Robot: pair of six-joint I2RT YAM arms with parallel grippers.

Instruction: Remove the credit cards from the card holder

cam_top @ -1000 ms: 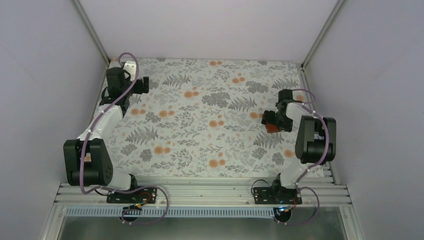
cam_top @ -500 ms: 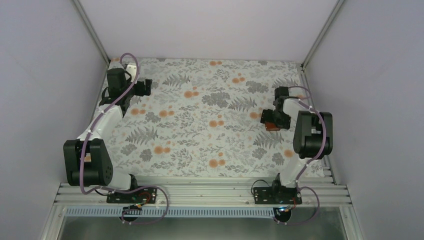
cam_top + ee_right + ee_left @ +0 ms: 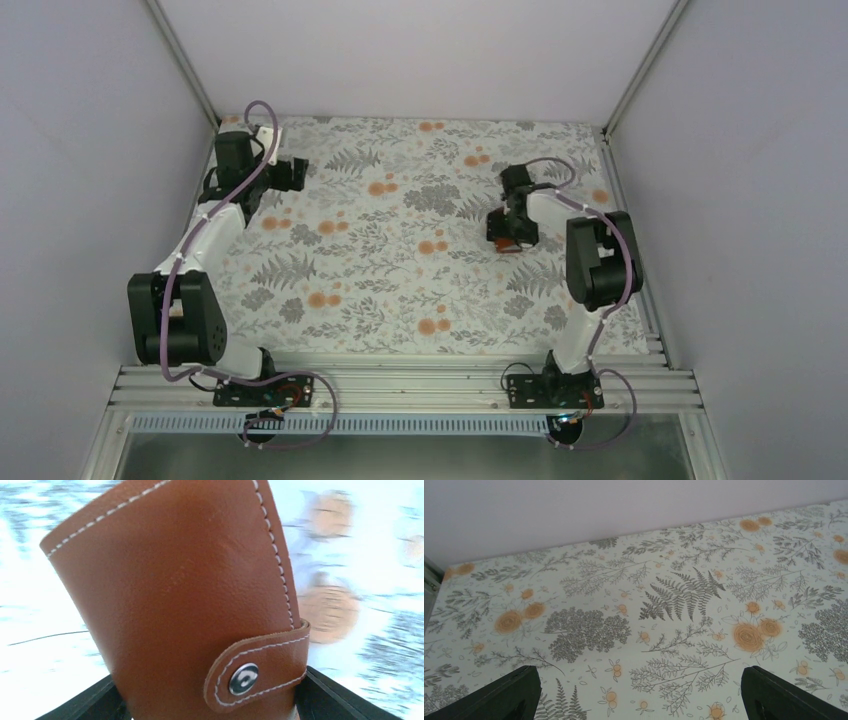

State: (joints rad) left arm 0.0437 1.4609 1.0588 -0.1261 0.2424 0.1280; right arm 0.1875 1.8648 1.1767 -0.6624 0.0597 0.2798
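Progress check: you are at the start. Nothing has been extracted.

- Card holder [image 3: 190,595]: rust-brown leather with white stitching, folded shut. The closing tab [image 3: 260,667] is wrapped over the edge and its snap stud [image 3: 243,678] looks fastened. In the overhead view it shows only as a small brown patch under the right gripper [image 3: 511,230], right of centre on the floral table cover [image 3: 624,605]. You cannot tell from there whether it is lifted or touching the cover.
- Right jaws: one dark finger on each side of the holder, pressed to its flanks as far as the wrist view shows. Read this as a grip on the holder.
- Left gripper [image 3: 639,695]: at the far-left corner, well apart from the holder. Its jaws are wide apart, with only patterned cover between them.
- Credit cards: none in sight in any view. Presumably they are inside the folded holder, though you cannot confirm how many.

Done: the holder is secured on the right side.
Left, by judgement: bring the left arm across, pop the snap, open the fold, then draw out each card and set it on the cover.
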